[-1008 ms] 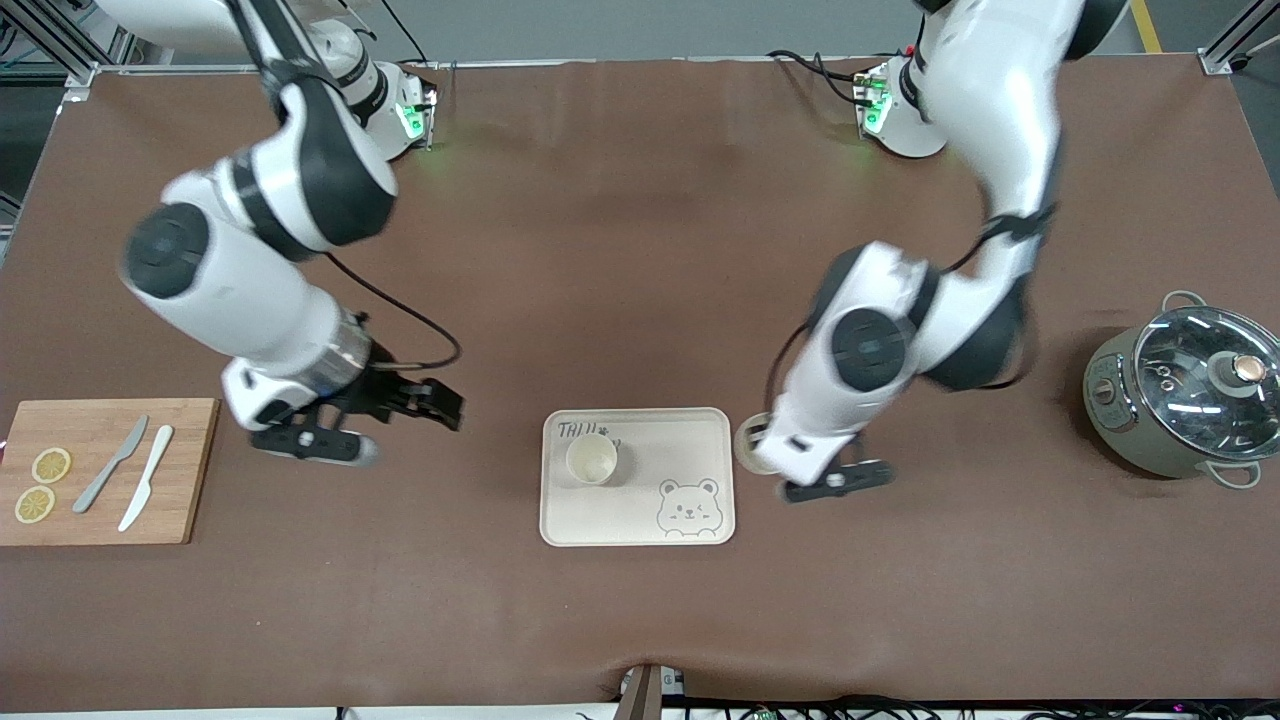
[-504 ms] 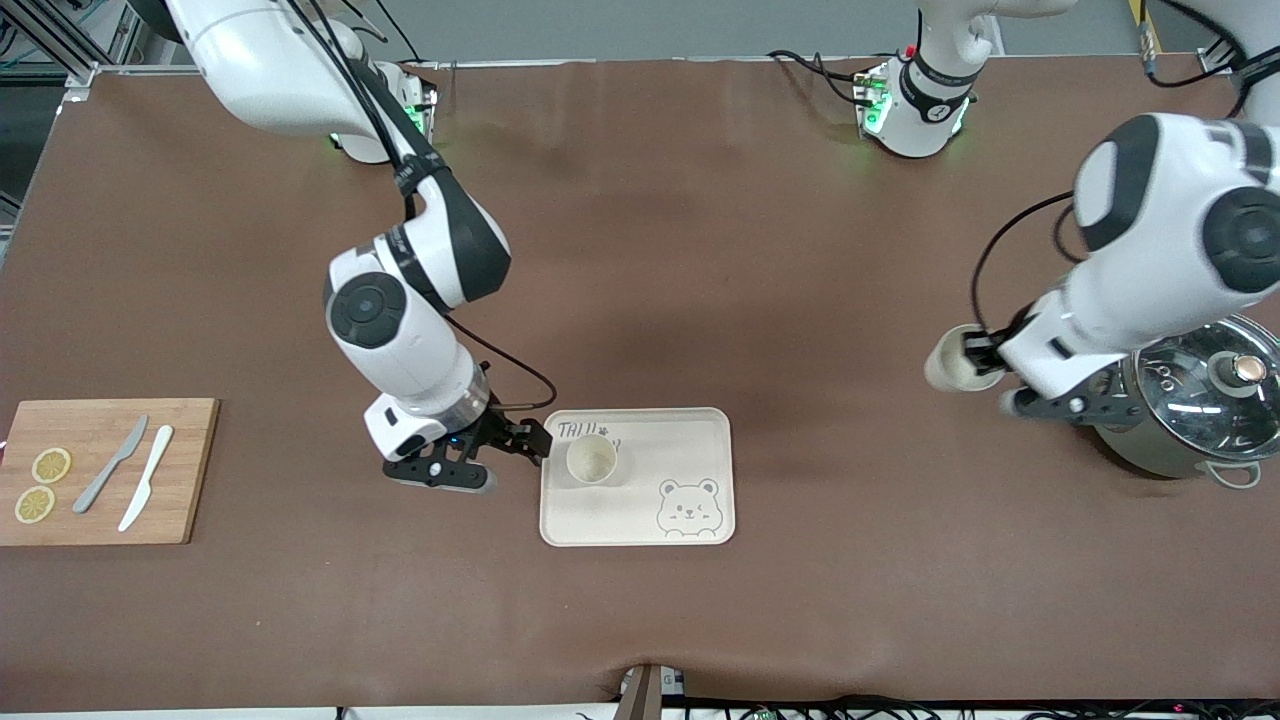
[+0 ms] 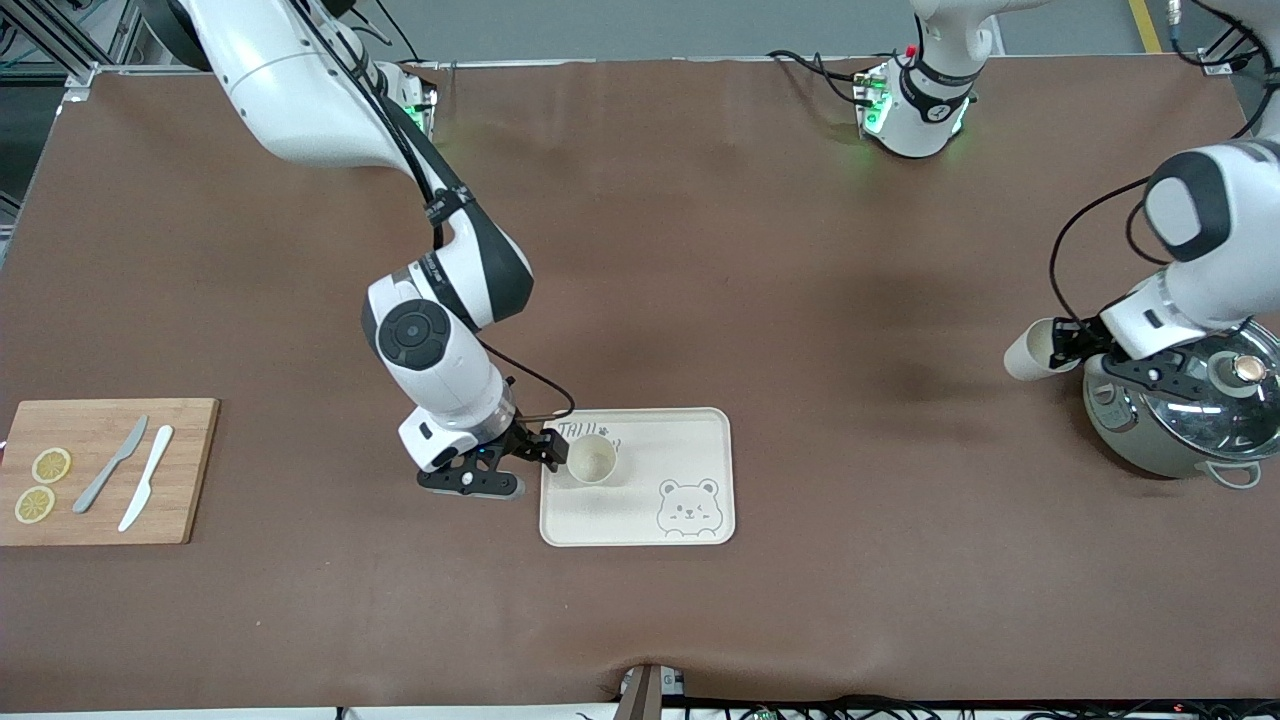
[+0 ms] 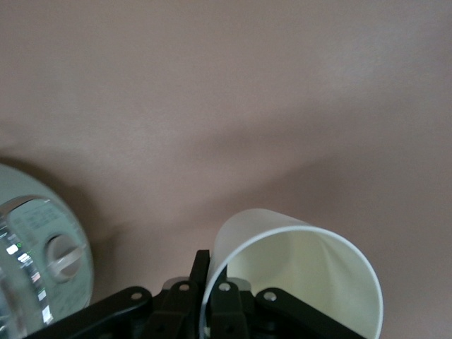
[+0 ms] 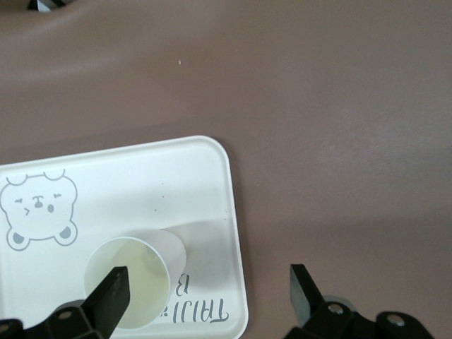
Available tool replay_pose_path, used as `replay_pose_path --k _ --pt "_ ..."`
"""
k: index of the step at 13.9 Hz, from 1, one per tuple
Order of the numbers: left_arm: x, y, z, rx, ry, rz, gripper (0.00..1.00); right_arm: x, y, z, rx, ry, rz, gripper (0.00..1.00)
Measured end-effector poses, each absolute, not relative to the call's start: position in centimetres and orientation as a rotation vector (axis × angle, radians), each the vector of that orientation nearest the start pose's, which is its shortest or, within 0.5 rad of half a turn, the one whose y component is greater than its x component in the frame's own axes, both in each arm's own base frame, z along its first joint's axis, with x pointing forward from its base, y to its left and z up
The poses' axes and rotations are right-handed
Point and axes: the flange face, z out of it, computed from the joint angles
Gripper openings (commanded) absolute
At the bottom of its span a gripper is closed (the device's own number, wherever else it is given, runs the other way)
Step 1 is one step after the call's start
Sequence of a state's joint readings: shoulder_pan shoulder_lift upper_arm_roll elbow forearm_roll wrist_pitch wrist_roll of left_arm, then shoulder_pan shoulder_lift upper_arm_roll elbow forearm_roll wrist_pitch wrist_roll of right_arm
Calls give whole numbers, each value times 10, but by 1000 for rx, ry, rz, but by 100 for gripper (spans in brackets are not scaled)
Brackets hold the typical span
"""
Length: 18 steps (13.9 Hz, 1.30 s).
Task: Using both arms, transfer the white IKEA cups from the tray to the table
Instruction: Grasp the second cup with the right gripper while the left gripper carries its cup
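One white cup (image 3: 591, 460) stands upright on the cream bear tray (image 3: 690, 432), in the corner by the writing. My right gripper (image 3: 553, 450) is open, in the air over the tray's edge beside this cup. In the right wrist view the cup (image 5: 131, 282) lies by one finger (image 5: 113, 295), with the other finger (image 5: 302, 286) over bare table and the gripper (image 5: 208, 293) empty. My left gripper (image 3: 1068, 345) is shut on the rim of the second white cup (image 3: 1032, 350) and holds it tilted in the air beside the pot. In the left wrist view the gripper (image 4: 212, 293) pinches that cup's (image 4: 304, 272) wall.
A grey-green pot with a glass lid (image 3: 1185, 395) stands at the left arm's end of the table, just under the left wrist; it also shows in the left wrist view (image 4: 35, 265). A wooden board (image 3: 105, 470) with lemon slices and two knives lies at the right arm's end.
My right gripper has moved across to the tray's edge beside the cup. My left arm has carried its cup away from the tray toward the pot.
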<state>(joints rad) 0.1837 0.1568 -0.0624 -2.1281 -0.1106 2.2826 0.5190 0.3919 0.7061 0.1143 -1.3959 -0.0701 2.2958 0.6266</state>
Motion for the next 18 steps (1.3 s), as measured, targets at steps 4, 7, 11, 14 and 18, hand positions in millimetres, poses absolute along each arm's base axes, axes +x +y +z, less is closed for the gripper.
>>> replay_pose_path --k 4,7,11,14,18 --pt "567 45 289 -3189 568 -51 0 657 357 302 -3014 138 -228 100" --pt "568 35 266 -3193 585 -46 0 651 367 299 -3018 98 -224 100" --pt "569 30 249 -3195 588 -50 0 645 383 277 -3012 54 -238 100" --pt "570 26 236 -3195 593 -61 0 641 389 259 -3017 32 -227 100" --pt "572 19 223 -3196 598 -80 0 638 395 247 -3060 -64 -274 100"
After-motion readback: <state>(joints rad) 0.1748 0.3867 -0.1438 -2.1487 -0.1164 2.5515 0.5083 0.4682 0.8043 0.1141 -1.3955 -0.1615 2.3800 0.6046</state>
